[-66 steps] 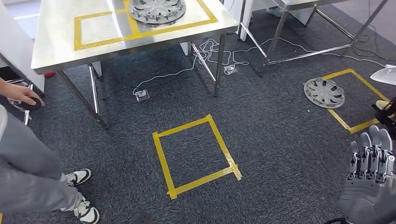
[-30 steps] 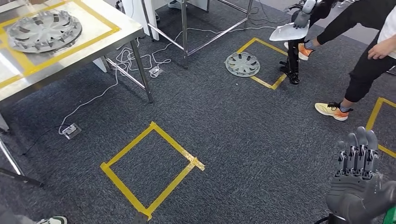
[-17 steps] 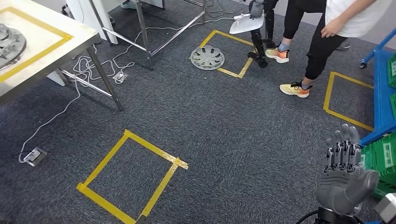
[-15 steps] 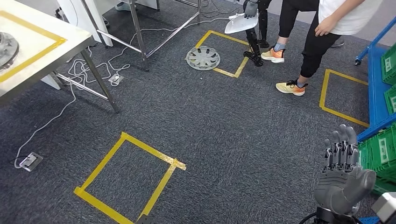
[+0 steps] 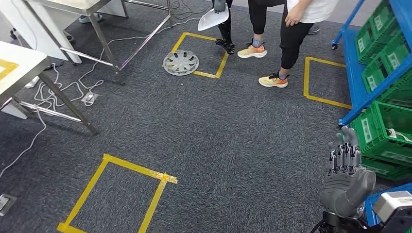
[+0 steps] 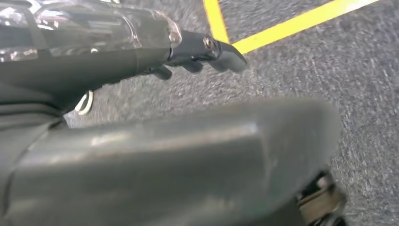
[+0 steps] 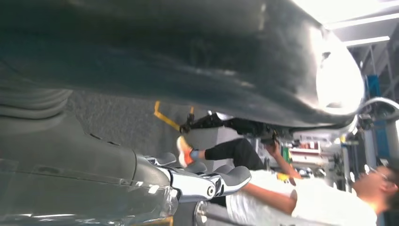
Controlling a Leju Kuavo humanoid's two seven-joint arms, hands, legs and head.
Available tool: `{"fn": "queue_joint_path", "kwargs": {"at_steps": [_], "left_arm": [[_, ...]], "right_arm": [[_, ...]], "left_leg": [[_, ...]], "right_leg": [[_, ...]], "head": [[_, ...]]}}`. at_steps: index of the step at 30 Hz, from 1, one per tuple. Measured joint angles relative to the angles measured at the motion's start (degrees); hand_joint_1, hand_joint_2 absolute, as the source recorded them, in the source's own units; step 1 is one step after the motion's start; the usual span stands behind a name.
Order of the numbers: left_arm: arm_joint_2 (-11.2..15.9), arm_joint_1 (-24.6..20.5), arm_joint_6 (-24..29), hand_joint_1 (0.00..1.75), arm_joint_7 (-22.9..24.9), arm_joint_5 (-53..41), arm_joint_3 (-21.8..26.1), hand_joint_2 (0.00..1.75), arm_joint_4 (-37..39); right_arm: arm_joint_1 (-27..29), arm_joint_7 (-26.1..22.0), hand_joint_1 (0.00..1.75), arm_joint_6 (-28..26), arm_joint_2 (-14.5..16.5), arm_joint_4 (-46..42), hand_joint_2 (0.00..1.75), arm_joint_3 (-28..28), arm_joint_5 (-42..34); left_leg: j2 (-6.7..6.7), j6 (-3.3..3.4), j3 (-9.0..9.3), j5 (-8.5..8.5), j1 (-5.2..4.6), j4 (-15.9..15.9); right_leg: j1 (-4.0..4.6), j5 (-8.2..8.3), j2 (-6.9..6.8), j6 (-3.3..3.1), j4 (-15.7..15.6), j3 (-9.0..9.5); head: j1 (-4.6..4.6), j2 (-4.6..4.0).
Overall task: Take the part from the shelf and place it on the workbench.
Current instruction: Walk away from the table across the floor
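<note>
Right hand (image 5: 347,180): up at my lower right, fingers straight and close together, released, nothing in it. The right wrist view agrees.
Left hand (image 6: 155,146): hangs low over the dark grey carpet (image 5: 233,131), dark fingers (image 6: 221,51) stretched out, released, no load. That view is blurred.

So there's no part in either hand.

Near floor: yellow tape square (image 5: 104,160), cut off by the frame edge.

To my right: blue metal shelf (image 5: 353,73) carrying green plastic crates (image 5: 381,126). The near crate is open at the top and I can see something white inside.

To my left: a corner of the steel-topped table (image 5: 24,63) with a bit of yellow tape on it. The rest of the top is out of frame, so I can't tell if a part lies there.

Farther off: grey spoked round disc (image 5: 180,62) flat on the floor, at the edge of another taped square. I can't say it's my part. Beyond it stands a person (image 5: 291,29) in orange shoes, next to a white curved shell (image 5: 214,18) whose holder is cut off.

Step, my read: empty hands plus shelf close by fits heading in for a pickup. It also fits a part already set on the table, with me turned away from it. These frames don't settle which. Either way the next move calls for a look into the crates and at the table top.
</note>
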Motion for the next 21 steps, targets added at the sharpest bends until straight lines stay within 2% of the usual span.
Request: {"fn": "queue_joint_path", "kwargs": {"at_steps": [1,2,3,4,5,6,7,8,9,10,11,12,13,14,15,16,17,18,19,20,21], "left_arm": [[0.1,0.0,-0.5,0.00,0.3,-0.3,-0.2,0.00,0.0],[0.2,0.0,-1.0,0.00,0.8,-0.6,-0.5,0.00,0.0],[0.3,0.0,-1.4,0.00,1.3,-1.0,-0.7,0.00,0.0],[0.5,0.0,-1.7,0.00,1.9,-1.4,-1.0,0.00,0.0],[0.6,0.0,-1.8,0.00,2.3,-1.6,-1.2,0.00,0.1],[0.8,0.0,-1.9,0.00,2.6,-1.7,-1.5,0.00,0.1],[0.9,0.0,-2.0,0.00,2.6,-1.7,-1.7,0.00,0.1],[1.1,0.0,-2.1,0.00,2.5,-1.6,-1.8,0.00,0.1],[1.2,0.0,-2.2,0.00,2.3,-1.6,-1.9,0.00,0.1],[1.3,0.0,-2.4,0.00,2.1,-1.5,-2.0,0.00,0.1],[1.4,0.0,-2.6,0.00,1.9,-1.4,-2.0,0.00,0.1],[1.5,0.0,-2.8,0.00,1.8,-1.4,-2.1,0.00,0.1],[1.6,-0.1,-3.1,0.00,1.7,-1.4,-2.2,0.00,0.1],[1.6,-0.2,-3.4,0.00,1.8,-1.4,-2.3,0.00,0.1],[1.6,-0.3,-3.8,0.00,1.9,-1.5,-2.3,0.00,0.1],[1.6,-0.4,-4.3,0.00,2.1,-1.8,-2.5,0.00,0.1],[1.6,-0.6,-4.8,0.00,2.3,-2.4,-2.7,0.00,0.1],[1.5,-0.7,-5.2,0.00,2.6,-3.1,-3.0,0.00,0.1],[1.4,-0.8,-5.6,0.00,2.8,-3.7,-3.4,0.00,0.0],[1.3,-0.9,-5.8,0.00,3.1,-4.2,-3.8,0.00,0.0],[1.2,-1.0,-5.8,0.00,3.3,-4.5,-4.1,0.00,-0.1]], "right_arm": [[-0.2,-0.3,0.00,0.1,0.1,0.2,0.00,0.1,0.1],[-0.4,-0.6,0.00,-0.1,0.3,0.4,0.00,0.2,0.6],[-0.7,-0.9,0.00,-0.3,0.6,0.6,0.00,0.4,1.6],[-0.9,-0.9,0.00,-0.7,0.8,0.7,0.00,0.5,2.8],[-1.1,-0.9,0.00,-1.1,1.1,0.8,0.00,0.6,4.1],[-1.3,-0.8,0.00,-1.3,1.4,1.0,0.00,0.8,5.1],[-1.7,-0.7,0.00,-1.4,1.6,1.1,0.00,1.0,5.8],[-2.0,-0.5,0.00,-1.4,1.9,1.3,0.00,1.3,6.3],[-2.4,-0.3,0.00,-1.4,2.2,1.4,0.00,1.6,6.9],[-2.5,0.0,0.00,-1.4,2.4,1.7,0.00,1.8,7.6],[-2.6,0.3,0.00,-1.4,2.7,1.9,0.00,2.0,8.4],[-2.5,0.6,0.00,-1.4,2.9,2.2,0.00,2.2,9.1],[-2.5,0.8,0.00,-1.5,3.1,2.5,0.00,2.4,9.6],[-2.5,1.0,0.00,-1.5,3.3,2.7,0.00,2.6,10.1],[-2.6,1.2,0.00,-1.5,3.5,2.9,0.00,2.8,10.5],[-2.5,1.4,0.00,-1.5,3.7,3.1,0.00,3.0,10.9],[-2.5,1.5,0.00,-1.5,3.9,3.2,0.00,3.1,11.2],[-2.3,1.6,0.00,-1.5,4.1,3.4,0.00,3.2,11.5],[-2.1,1.6,0.00,-1.5,4.3,3.6,0.00,3.3,11.6],[-1.8,1.6,0.00,-1.5,4.5,3.7,0.00,3.4,11.6],[-1.6,1.5,0.00,-1.6,4.8,3.8,0.00,3.5,11.6]], "left_leg": [[-1.69,0.07,1.19,0.96,0.16,-2.7],[-2.99,0.18,1.93,1.11,0.22,-4.2],[-3.23,0.34,2.32,0.67,0.18,-4.7],[-2.33,0.54,2.71,0.47,0.06,-5.1],[-1.38,0.78,2.99,0.44,0.01,-5.3],[-0.25,1.10,3.41,0.34,0.02,-5.6],[0.98,1.41,3.87,0.22,0.03,-5.9],[2.30,1.67,4.26,-0.01,-0.06,-6.1],[3.63,1.88,4.54,-0.30,-0.19,-6.1],[4.90,1.93,4.75,-0.59,-0.29,-6.1],[6.11,1.88,4.96,-0.89,-0.34,-6.1],[7.17,1.76,5.25,-1.20,-0.37,-6.1],[8.11,1.61,5.65,-1.52,-0.37,-6.1],[8.91,1.45,6.12,-1.87,-0.37,-6.2],[9.59,1.25,6.52,-2.18,-0.37,-6.2],[10.13,1.01,6.85,-2.47,-0.44,-6.2],[10.57,0.74,7.03,-2.64,-0.51,-6.3],[10.95,0.43,7.15,-2.75,-0.53,-6.4],[11.32,0.10,7.39,-2.83,-0.53,-6.5],[10.88,-0.25,7.60,-3.01,-0.41,-6.6],[9.07,-0.50,7.68,-3.43,-0.21,-6.4]], "right_leg": [[-0.16,-0.33,0.74,0.34,0.3,-0.07],[-0.41,-0.53,1.47,0.73,0.5,-0.22],[-0.64,-0.57,2.28,1.14,0.6,-0.41],[-0.88,-0.53,3.18,1.48,0.5,-0.57],[-0.95,-0.59,3.09,1.77,0.6,-0.64],[-0.87,-0.96,2.00,2.05,1.2,-0.96],[-0.78,-1.82,0.33,2.31,2.8,-1.81],[-0.77,-3.15,-1.74,2.58,5.7,-3.30],[-0.85,-4.67,-3.13,2.86,9.4,-5.38],[-1.00,-5.90,-3.72,3.07,13.0,-7.53],[-1.12,-6.31,-3.97,3.20,15.5,-9.10],[-1.18,-5.59,-4.12,3.25,16.0,-9.65],[-1.21,-3.80,-4.34,3.21,14.3,-9.02],[-1.19,-1.36,-4.85,3.04,10.8,-7.42],[-1.00,0.36,-5.79,2.81,7.1,-5.58],[-0.73,1.40,-6.70,2.49,3.9,-3.97],[-0.43,1.61,-7.46,2.12,1.9,-2.98],[-0.12,1.12,-7.78,1.77,1.3,-2.63],[0.06,0.98,-7.50,1.38,0.9,-2.52],[0.02,0.96,-7.14,0.99,0.6,-2.31],[-0.06,1.02,-6.72,0.64,0.1,-1.96]], "head": [[0.00,0.00],[-0.01,0.00],[-0.06,0.00],[-0.11,0.01],[-0.15,0.01],[-0.05,0.01],[0.11,0.01],[0.28,0.01],[0.43,0.01],[0.45,0.01],[0.45,0.01],[0.46,0.01],[0.46,0.01],[0.46,0.01],[0.46,0.00],[0.45,0.00],[0.44,0.00],[0.41,0.00],[0.39,0.01],[0.37,0.01],[0.30,0.00]]}}
